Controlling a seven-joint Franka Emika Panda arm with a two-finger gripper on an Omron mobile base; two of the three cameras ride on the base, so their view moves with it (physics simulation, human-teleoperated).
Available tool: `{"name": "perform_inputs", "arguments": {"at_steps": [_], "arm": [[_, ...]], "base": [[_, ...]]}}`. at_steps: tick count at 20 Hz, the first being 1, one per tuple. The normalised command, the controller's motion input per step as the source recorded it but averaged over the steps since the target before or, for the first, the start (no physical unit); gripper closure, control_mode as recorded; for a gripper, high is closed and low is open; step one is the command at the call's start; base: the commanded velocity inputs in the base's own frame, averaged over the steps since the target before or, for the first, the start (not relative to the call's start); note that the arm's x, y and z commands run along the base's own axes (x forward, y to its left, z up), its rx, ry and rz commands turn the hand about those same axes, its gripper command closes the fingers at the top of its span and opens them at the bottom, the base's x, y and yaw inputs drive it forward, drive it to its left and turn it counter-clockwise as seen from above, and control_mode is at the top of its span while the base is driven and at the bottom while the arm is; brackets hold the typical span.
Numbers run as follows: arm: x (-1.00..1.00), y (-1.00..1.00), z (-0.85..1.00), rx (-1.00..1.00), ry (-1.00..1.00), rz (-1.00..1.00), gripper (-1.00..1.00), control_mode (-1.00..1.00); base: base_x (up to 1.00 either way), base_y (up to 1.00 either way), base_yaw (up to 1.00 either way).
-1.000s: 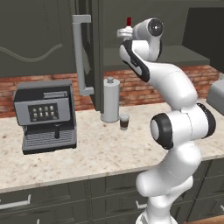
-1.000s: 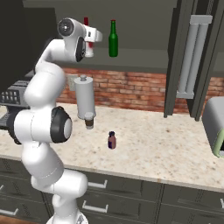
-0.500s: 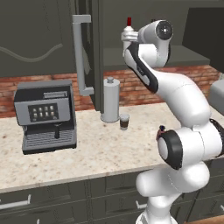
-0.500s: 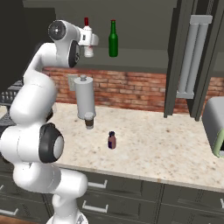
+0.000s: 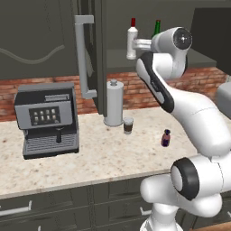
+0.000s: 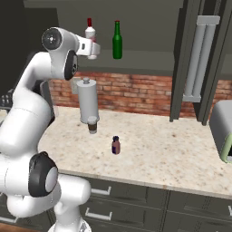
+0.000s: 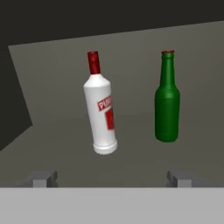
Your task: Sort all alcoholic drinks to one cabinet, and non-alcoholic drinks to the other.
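Now | step: alcohol shelved, white bottle [image 7: 101,109] beside green bottle [image 7: 166,104] in cabinet [image 6: 149,61] | gripper [image 7: 111,178] wide open, empty | next, I judge: cup [image 5: 128,125], purple bottle [image 5: 166,138] on table [image 5: 99,158]

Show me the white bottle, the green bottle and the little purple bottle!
white bottle [image 7: 104,118], hand view, on its red label
green bottle [image 7: 166,111], hand view, on its body
purple bottle [image 6: 116,146], right base view, on its body

1. The arm rises from its base, bends at the elbow and reaches up high.
2. The claw [image 7: 112,178] points level, jaws spread wide, holding nothing.
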Motion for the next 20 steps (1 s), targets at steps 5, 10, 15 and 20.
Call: {"name": "perform_inputs", "arguments": {"at_steps": [5, 10, 15, 20], "arm": [[-0.44, -0.01, -0.20, -0.01, 0.06, 0.00, -1.00, -1.00], [-0.37, 0.00, -0.24, -0.04, 0.03, 0.02, -1.00, -1.00], [-0.34, 0.00, -0.21, -0.01, 0.05, 0.03, -1.00, -1.00], [-0.14, 0.01, -0.24, -0.02, 0.04, 0.03, -1.00, -1.00]], "base": [[0.00, 0.00, 0.00], [0.00, 0.00, 0.00], [0.00, 0.00, 0.00], [0.00, 0.00, 0.00]]}}
